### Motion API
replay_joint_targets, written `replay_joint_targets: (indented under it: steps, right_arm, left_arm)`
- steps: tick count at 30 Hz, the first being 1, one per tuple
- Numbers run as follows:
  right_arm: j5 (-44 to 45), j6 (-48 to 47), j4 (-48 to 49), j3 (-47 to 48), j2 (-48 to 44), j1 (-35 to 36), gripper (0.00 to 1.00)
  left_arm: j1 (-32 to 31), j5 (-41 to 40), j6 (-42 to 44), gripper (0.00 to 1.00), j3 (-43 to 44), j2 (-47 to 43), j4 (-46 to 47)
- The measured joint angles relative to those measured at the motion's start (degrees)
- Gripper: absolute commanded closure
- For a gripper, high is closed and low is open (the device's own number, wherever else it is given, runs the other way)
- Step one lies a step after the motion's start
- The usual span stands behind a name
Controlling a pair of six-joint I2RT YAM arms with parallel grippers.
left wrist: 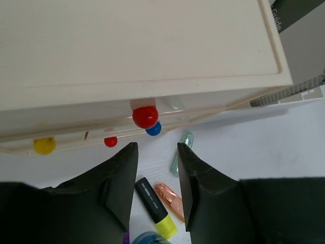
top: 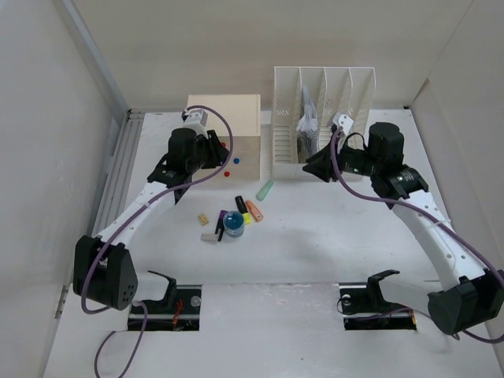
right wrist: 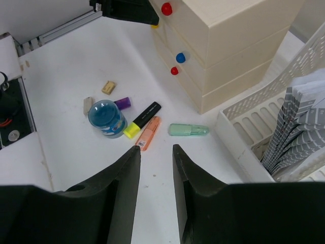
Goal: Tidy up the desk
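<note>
Left gripper (left wrist: 157, 152), right gripper (right wrist: 156, 152), slightly parted, empty

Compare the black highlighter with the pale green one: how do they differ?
The black highlighter has a dark body and yellow end; the pale green highlighter is one translucent tint. The black one lies alongside an orange highlighter by the blue jar; the green one lies alone, nearer the drawer box. Both lie flat on the desk, unheld.

light: bright, even | shadows: soft, faint on desk (top: 331, 252) | focus: sharp | wrist views: slight edge bend
</note>
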Motion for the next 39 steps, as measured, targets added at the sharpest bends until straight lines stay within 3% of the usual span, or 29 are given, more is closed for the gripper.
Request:
replay_joint_targets:
  steps: [31, 39]
  right_arm:
    - [0.02, 0.85, -0.13, -0.07, 0.11, 0.00, 0.63]
    - [0.02, 0.85, -0.15, -0.07, 0.11, 0.00, 0.63]
  left_arm:
    - [-1.20, -4.50, -0.02, 0.67, 3.87, 6.88, 1.25]
    - [-1.70, -7.82, 0.13, 0.69, 6.40, 7.54, -2.25]
